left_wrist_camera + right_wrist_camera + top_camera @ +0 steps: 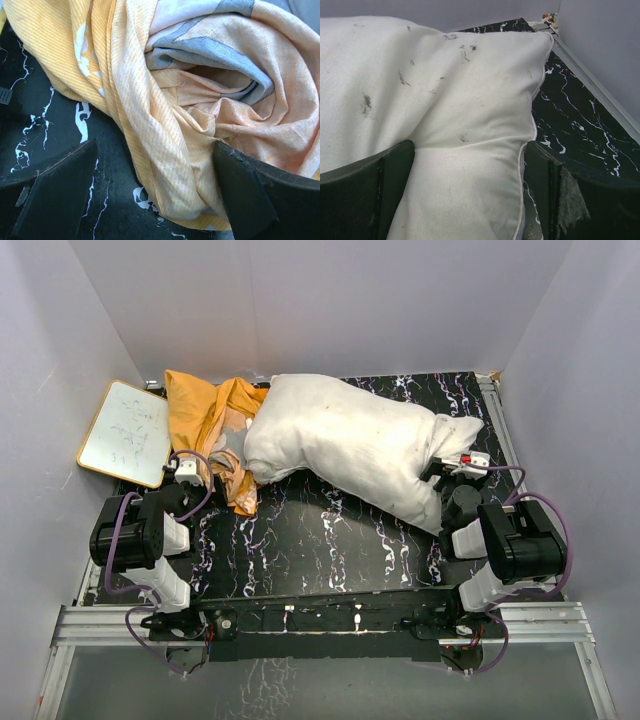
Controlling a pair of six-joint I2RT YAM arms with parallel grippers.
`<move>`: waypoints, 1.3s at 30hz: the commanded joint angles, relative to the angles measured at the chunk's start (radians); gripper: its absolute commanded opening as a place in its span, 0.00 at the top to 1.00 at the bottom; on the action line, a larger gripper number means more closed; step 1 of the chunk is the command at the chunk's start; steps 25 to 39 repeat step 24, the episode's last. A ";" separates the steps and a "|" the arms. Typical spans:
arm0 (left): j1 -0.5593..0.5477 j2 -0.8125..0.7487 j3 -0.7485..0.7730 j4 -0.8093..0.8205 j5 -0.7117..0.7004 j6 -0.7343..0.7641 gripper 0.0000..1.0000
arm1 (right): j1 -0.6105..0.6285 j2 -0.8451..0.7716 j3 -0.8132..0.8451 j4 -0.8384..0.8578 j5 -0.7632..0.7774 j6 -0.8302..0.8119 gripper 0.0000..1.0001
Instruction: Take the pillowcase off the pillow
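"Where is the pillowcase?"

"The pillowcase [212, 420] lies bunched in an orange heap at the far left of the counter [300, 540], just beside the whiteboard [125, 432]. Its folds show pale and grey patches of print, and one tail of it trails toward the near side."

"And the pillow?"

"The pillow [350, 445] lies slantwise across the counter, from that heap down to the near right. Nearly all of its off-white cover is bare and marked with small dark smudges. Its left end touches the orange cloth. Whether that end is tucked inside the case, I cannot tell."

"What about your left end effector?"

"My left end effector [155, 147] is low at the heap's near edge, spread wide. A thick fold of orange cloth lies between the fingers [55, 200]. The finger on the right of the wrist view touches the fold, and the other stands over bare marbled counter, apart from the cloth. Nothing is clamped."

"And the right one?"

"My right end effector [470, 147] is at the pillow's right end, also spread apart, with one finger on each side of a seamed corner. The left finger lies against the fabric and the other sits just beside the piped edge. It straddles the corner without pinching it."
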 commanded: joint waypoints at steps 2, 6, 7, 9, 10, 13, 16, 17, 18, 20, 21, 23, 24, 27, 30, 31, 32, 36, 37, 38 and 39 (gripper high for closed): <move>-0.005 -0.007 0.004 0.017 -0.007 0.010 0.03 | -0.007 0.005 0.005 -0.117 -0.049 -0.018 0.02; -0.006 -0.007 0.003 0.018 -0.008 0.009 0.03 | -0.005 0.017 0.000 -0.083 -0.052 -0.024 0.02; -0.006 -0.007 0.003 0.020 -0.008 0.009 0.03 | -0.006 0.016 0.000 -0.084 -0.052 -0.024 0.02; -0.006 -0.006 0.003 0.018 -0.008 0.009 0.03 | -0.006 0.014 0.000 -0.088 -0.051 -0.024 0.02; -0.006 -0.006 0.003 0.019 -0.008 0.009 0.03 | -0.005 0.014 0.000 -0.087 -0.049 -0.024 0.02; -0.008 -0.005 0.009 0.010 -0.010 0.012 0.03 | -0.006 0.016 0.000 -0.086 -0.048 -0.025 0.02; -0.020 -0.006 0.014 -0.004 -0.032 0.018 0.03 | -0.006 0.017 0.001 -0.086 -0.048 -0.025 0.02; -0.019 -0.005 0.014 -0.002 -0.032 0.019 0.03 | -0.007 0.016 0.000 -0.086 -0.048 -0.025 0.02; -0.020 -0.005 0.016 -0.005 -0.032 0.019 0.03 | -0.006 0.017 0.000 -0.086 -0.048 -0.025 0.02; -0.028 -0.002 0.020 -0.014 -0.047 0.024 0.03 | -0.005 0.016 0.000 -0.083 -0.049 -0.026 0.02; -0.030 -0.002 0.020 -0.015 -0.052 0.026 0.03 | -0.007 0.019 -0.001 -0.081 -0.051 -0.026 0.02; -0.032 -0.006 0.017 -0.011 -0.054 0.026 0.03 | -0.006 0.018 -0.001 -0.080 -0.051 -0.026 0.02; -0.033 -0.007 0.012 -0.004 -0.056 0.024 0.03 | -0.006 0.016 -0.001 -0.080 -0.050 -0.026 0.02; -0.033 -0.007 0.012 -0.004 -0.056 0.024 0.03 | -0.006 0.016 -0.001 -0.080 -0.050 -0.026 0.02; -0.033 -0.007 0.012 -0.004 -0.056 0.024 0.03 | -0.006 0.016 -0.001 -0.080 -0.050 -0.026 0.02; -0.033 -0.007 0.012 -0.004 -0.056 0.024 0.03 | -0.006 0.016 -0.001 -0.080 -0.050 -0.026 0.02; -0.033 -0.007 0.012 -0.004 -0.056 0.024 0.03 | -0.006 0.016 -0.001 -0.080 -0.050 -0.026 0.02; -0.033 -0.007 0.012 -0.004 -0.056 0.024 0.03 | -0.006 0.016 -0.001 -0.080 -0.050 -0.026 0.02; -0.033 -0.007 0.012 -0.004 -0.056 0.024 0.03 | -0.006 0.016 -0.001 -0.080 -0.050 -0.026 0.02; -0.033 -0.007 0.012 -0.004 -0.056 0.024 0.03 | -0.006 0.016 -0.001 -0.080 -0.050 -0.026 0.02; -0.033 -0.007 0.012 -0.004 -0.056 0.024 0.03 | -0.006 0.016 -0.001 -0.080 -0.050 -0.026 0.02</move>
